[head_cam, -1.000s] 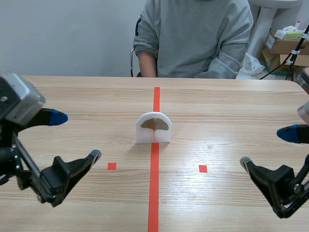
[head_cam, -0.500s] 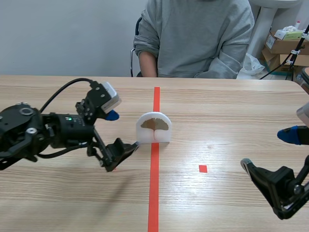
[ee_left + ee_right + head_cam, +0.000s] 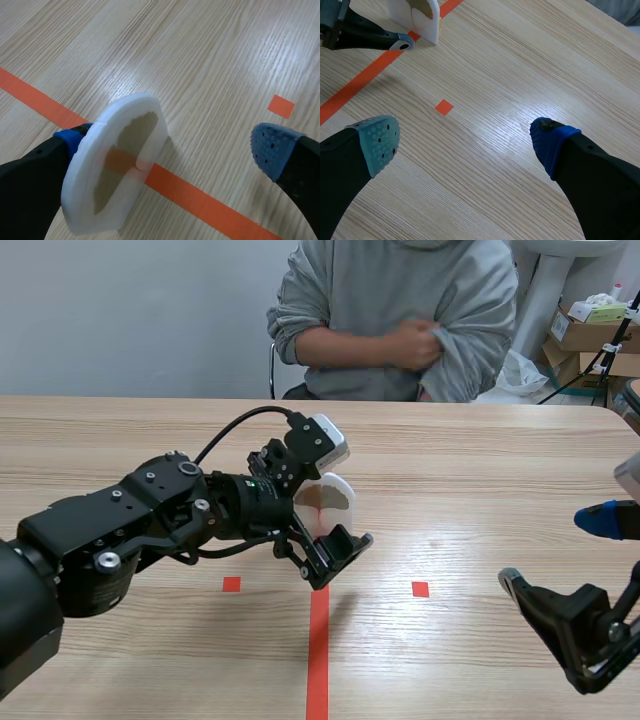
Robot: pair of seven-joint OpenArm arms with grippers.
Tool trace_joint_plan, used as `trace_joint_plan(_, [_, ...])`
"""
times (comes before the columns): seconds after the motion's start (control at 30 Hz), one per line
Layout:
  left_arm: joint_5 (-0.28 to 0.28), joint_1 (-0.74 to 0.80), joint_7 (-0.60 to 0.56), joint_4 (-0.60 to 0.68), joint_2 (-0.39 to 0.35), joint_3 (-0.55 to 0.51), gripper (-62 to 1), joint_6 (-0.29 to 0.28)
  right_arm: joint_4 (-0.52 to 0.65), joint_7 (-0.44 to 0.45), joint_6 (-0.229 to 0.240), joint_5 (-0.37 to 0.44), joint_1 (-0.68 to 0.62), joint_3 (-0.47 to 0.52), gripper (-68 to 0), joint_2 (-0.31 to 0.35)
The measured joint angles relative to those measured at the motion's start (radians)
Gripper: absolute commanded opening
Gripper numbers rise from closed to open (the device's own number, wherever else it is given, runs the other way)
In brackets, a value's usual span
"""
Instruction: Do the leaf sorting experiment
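**Left tool set around the leaf holder, grasp not yet closed**

Scene view: The white leaf holder (image 3: 338, 496), an arched white piece with a brown fan-shaped leaf (image 3: 322, 502) on its face, is seen standing upright on the bench (image 3: 480, 470), on the orange-red tape line (image 3: 318, 640). The left arm is stretched across to it, and the left tool (image 3: 332, 525) is placed at the holder, with one finger in front and the other hidden behind. The right tool (image 3: 555, 548) is held spread, well apart from the holder. A person (image 3: 400, 300) is seated across the bench.

Left wrist view: The left tool is shown spread. The holder lies between its fingers, touching one blue pad (image 3: 70, 141), while the other pad (image 3: 272, 150) is well apart from it.

Right wrist view: The right tool is spread over bare bench, with nothing between its fingers. The holder is seen far ahead.

The step in hand is judged to be the grasp of the holder. The next move calls for the fingers to be closed evenly on both flat faces, so that the holder is not tipped or pushed along the tape.
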Motion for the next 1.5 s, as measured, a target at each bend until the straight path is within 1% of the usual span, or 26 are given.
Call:
trace_joint_plan(0.07, [0.033, -0.002, -0.007, -0.009, 0.006, 0.001, 1.4, 0.003, 0.000, 0.000, 0.000, 0.000, 0.000, 0.000, -14.4, 0.000])
trace_joint_plan(0.13, [0.036, -0.002, -0.013, -0.011, 0.006, 0.001, 0.7, 0.009, 0.000, 0.000, 0.000, 0.000, 0.000, 0.000, -14.4, 0.000])
trace_joint_plan(0.2, [0.036, -0.002, -0.015, -0.011, 0.003, 0.001, -4.8, 0.010, 0.000, 0.000, 0.000, 0.000, 0.000, 0.000, -14.4, 0.000])
trace_joint_plan(0.33, [0.043, -0.002, -0.018, -0.011, -0.010, 0.001, -21.3, 0.010, 0.000, 0.000, 0.000, 0.000, 0.000, 0.000, -14.4, 0.000])
trace_joint_plan(0.4, [0.045, -0.002, -0.026, -0.011, -0.017, 0.001, -27.1, 0.010, 0.000, 0.000, 0.000, 0.000, 0.000, 0.000, -14.4, 0.000])
trace_joint_plan(0.5, [0.059, -0.002, -0.032, -0.011, -0.022, 0.001, -33.3, 0.010, 0.000, 0.000, 0.000, 0.000, 0.000, 0.000, -14.4, 0.000])
trace_joint_plan(0.6, [0.059, -0.002, -0.037, -0.011, -0.021, 0.001, -41.7, 0.010, 0.000, 0.000, 0.000, 0.000, 0.000, 0.000, -14.4, 0.000])
trace_joint_plan(0.67, [0.059, -0.002, -0.041, -0.011, -0.021, 0.001, -46.0, 0.010, 0.000, 0.000, 0.000, 0.000, 0.000, 0.000, -14.4, 0.000])
trace_joint_plan(0.87, [0.059, -0.002, -0.052, -0.011, -0.021, 0.001, -54.2, 0.010, 0.000, 0.000, 0.000, 0.000, 0.000, 0.000, -14.4, 0.000])
trace_joint_plan(0.9, [0.059, -0.002, -0.052, -0.011, -0.021, 0.001, -55.5, 0.010, 0.000, 0.000, 0.000, 0.000, 0.000, 0.000, -14.4, 0.000])
trace_joint_plan(1.17, [0.058, -0.002, -0.060, -0.011, -0.022, 0.001, -55.7, 0.009, 0.000, 0.000, 0.000, 0.000, 0.000, 0.000, -14.4, 0.000])
trace_joint_plan(1.23, [0.027, 0.004, -0.059, 0.003, -0.028, 0.001, -55.7, 0.006, 0.000, 0.000, 0.000, 0.000, 0.000, 0.000, -14.4, 0.000])
trace_joint_plan(1.3, [-0.052, 0.025, -0.058, 0.051, -0.053, -0.002, -55.7, 0.006, 0.000, 0.000, 0.000, 0.000, 0.000, 0.000, -14.4, 0.000])
trace_joint_plan(1.37, [-0.110, 0.060, -0.056, 0.120, -0.084, -0.026, -55.7, 0.002, 0.000, 0.000, 0.000, 0.000, 0.000, 0.000, -14.4, 0.000])
trace_joint_plan(1.4, [-0.126, 0.082, -0.054, 0.160, -0.101, -0.048, -55.7, -0.001, 0.000, 0.000, 0.000, 0.000, 0.000, 0.000, -14.4, 0.000])
trace_joint_plan(1.5, [-0.130, 0.158, -0.033, 0.272, -0.151, -0.151, -55.6, -0.024, 0.000, -0.001, 0.000, 0.000, 0.003, 0.000, -14.4, 0.000])
